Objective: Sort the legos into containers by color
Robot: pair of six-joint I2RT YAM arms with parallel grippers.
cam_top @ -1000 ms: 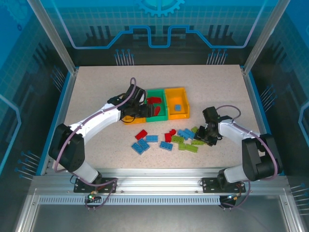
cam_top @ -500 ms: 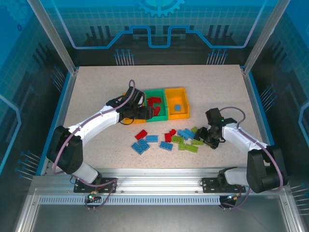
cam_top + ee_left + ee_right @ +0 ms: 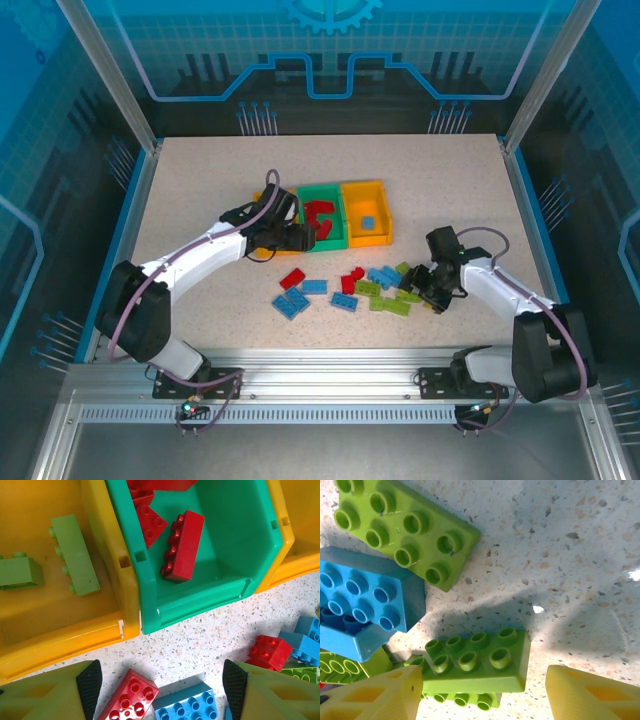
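Observation:
Three joined containers stand mid-table: a left yellow bin (image 3: 60, 640) holding two lime legos (image 3: 75, 555), a green bin (image 3: 335, 240) with red legos (image 3: 182, 545), and a right yellow bin (image 3: 350, 212) with one blue lego (image 3: 368, 222). Loose red, blue and lime legos (image 3: 350, 290) lie in front. My left gripper (image 3: 303, 237) hangs open just before the bins, above a red lego (image 3: 127, 700) and a blue lego (image 3: 185, 705). My right gripper (image 3: 425, 290) is open astride a lime lego (image 3: 480, 665), with a gap at the right finger (image 3: 590, 695).
Beside the straddled brick lie a second lime brick (image 3: 405, 530) and a blue brick (image 3: 365, 600), close together. The table (image 3: 200, 180) is speckled white, edged by blue rails and metal posts. The left arm's body covers much of the left yellow bin from above.
My left gripper has barely moved. My right gripper has shifted slightly nearer over the lime bricks and its jaws have widened.

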